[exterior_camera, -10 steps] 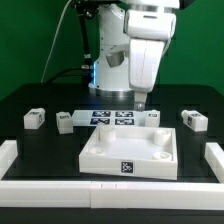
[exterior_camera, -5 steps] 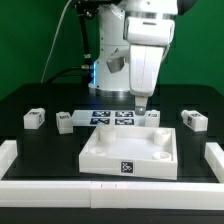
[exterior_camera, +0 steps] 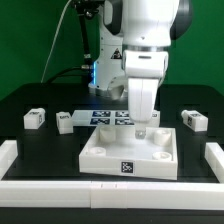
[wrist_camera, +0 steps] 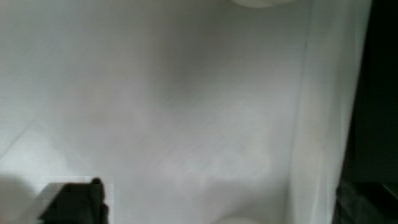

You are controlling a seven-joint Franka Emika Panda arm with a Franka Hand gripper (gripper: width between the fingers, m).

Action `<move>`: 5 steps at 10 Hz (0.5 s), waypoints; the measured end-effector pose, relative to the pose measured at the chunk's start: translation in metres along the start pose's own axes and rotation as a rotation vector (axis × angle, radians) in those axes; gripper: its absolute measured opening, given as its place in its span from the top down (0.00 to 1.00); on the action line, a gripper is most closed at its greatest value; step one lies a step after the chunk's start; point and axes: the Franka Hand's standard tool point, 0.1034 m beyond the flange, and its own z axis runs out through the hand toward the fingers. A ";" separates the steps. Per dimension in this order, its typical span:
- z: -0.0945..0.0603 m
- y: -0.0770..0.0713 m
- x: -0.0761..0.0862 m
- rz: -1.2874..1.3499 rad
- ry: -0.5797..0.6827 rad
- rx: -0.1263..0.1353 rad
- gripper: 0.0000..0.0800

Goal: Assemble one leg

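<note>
Three small white tagged legs lie on the black table: one (exterior_camera: 35,118) at the exterior view's far left, one (exterior_camera: 64,121) beside it, and one (exterior_camera: 192,120) at the right. Another leg (exterior_camera: 155,117) shows just behind the gripper. The large white square panel (exterior_camera: 100,152) lies in front. My gripper (exterior_camera: 141,128) hangs over the panel's back edge, open and empty. In the wrist view the panel's flat white surface (wrist_camera: 178,110) fills the frame, with two dark fingers (wrist_camera: 75,203) at the edge and nothing in the gripper (wrist_camera: 217,205).
The marker board (exterior_camera: 108,117) lies behind the panel. White rails stand at the exterior view's left (exterior_camera: 8,152) and right (exterior_camera: 214,155) and along the front (exterior_camera: 110,190). A corner socket (wrist_camera: 267,3) of the panel shows in the wrist view.
The arm has moved forward and down, from above the marker board to over the panel's back edge. The legs and the panel have not moved.
</note>
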 end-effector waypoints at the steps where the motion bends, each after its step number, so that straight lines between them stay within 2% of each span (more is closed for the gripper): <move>1: 0.000 0.001 0.001 0.005 0.002 -0.004 0.19; 5: -0.005 0.002 0.006 0.042 -0.002 -0.006 0.19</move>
